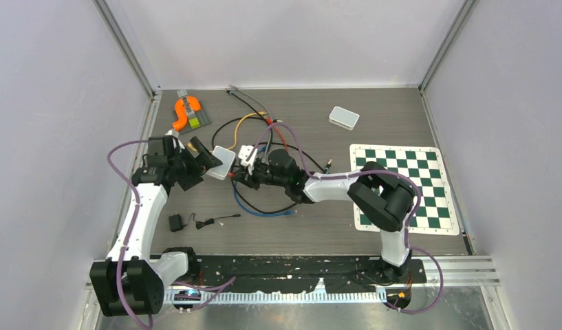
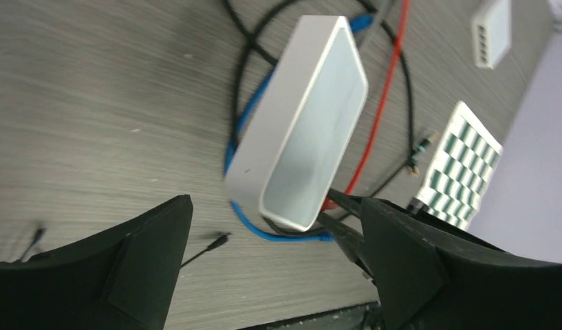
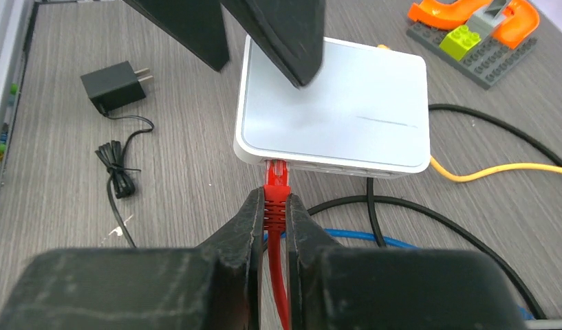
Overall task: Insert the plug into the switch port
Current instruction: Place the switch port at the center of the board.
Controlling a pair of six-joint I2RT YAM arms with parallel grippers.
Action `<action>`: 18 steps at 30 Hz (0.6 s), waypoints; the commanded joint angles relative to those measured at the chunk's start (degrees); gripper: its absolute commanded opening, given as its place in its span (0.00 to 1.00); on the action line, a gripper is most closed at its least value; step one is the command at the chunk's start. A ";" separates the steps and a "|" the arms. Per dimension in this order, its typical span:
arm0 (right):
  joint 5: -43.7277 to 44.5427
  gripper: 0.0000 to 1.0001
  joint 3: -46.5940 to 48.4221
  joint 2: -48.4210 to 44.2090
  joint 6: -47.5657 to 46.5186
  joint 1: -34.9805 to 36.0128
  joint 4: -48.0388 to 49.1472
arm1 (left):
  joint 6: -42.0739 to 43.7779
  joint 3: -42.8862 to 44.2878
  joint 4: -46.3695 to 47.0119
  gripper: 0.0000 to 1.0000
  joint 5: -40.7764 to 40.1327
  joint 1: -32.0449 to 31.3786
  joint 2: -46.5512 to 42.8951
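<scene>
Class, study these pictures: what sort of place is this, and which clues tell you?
Probably a robotics lab test cell: two robot arms bolted to a table, plain walls boxing it in, and practice props such as a network switch, a red plug, a chess mat.

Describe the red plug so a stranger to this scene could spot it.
Look left of the chessboard mat to the white switch over the left part of the table. At its port side, the right gripper pinches the red plug. Its neighbours are a blue cable, a yellow cable and a black cable; only it is red.
</scene>
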 commanded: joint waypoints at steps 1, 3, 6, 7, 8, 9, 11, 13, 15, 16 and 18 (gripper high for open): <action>0.36 0.05 5.45 2.77 0.13 0.61 -0.57 | 2.50 3.08 -9.66 0.99 -13.70 1.58 -1.67; 0.31 0.05 7.51 4.52 -0.01 0.99 -3.69 | 2.36 3.72 -11.73 1.00 -18.73 2.53 -2.26; -0.09 0.05 10.19 6.99 -0.20 1.66 -6.06 | 4.31 4.91 -12.28 1.00 -20.16 4.02 -2.15; -0.30 0.05 10.57 7.37 -0.59 1.80 -7.19 | 4.64 5.37 -12.79 1.00 -21.63 4.20 -1.90; -0.44 0.05 11.62 8.29 -0.84 2.09 -7.92 | 4.73 5.74 -13.17 0.99 -22.83 4.32 -1.68; -0.81 0.05 12.20 8.77 -1.48 2.19 -9.55 | 4.81 5.89 -13.21 1.00 -23.30 4.51 -1.45; -0.91 0.05 14.07 10.13 -2.82 2.66 -12.26 | 4.73 5.30 -12.51 1.00 -23.08 4.87 -0.90; -0.70 0.05 15.37 11.28 -3.32 3.07 -13.97 | 5.74 4.58 -10.89 1.00 -19.87 5.33 0.02; -1.15 0.05 16.83 12.43 -3.19 3.21 -15.32 | 7.07 4.58 -10.02 1.00 -15.34 5.59 1.62; -1.44 0.05 17.91 13.27 -3.19 3.25 -15.72 | 7.23 4.77 -10.35 1.00 -14.93 5.67 2.43; -1.53 0.05 19.25 14.36 -3.94 3.76 -17.02 | 7.67 4.62 -10.26 0.99 -14.49 5.67 3.58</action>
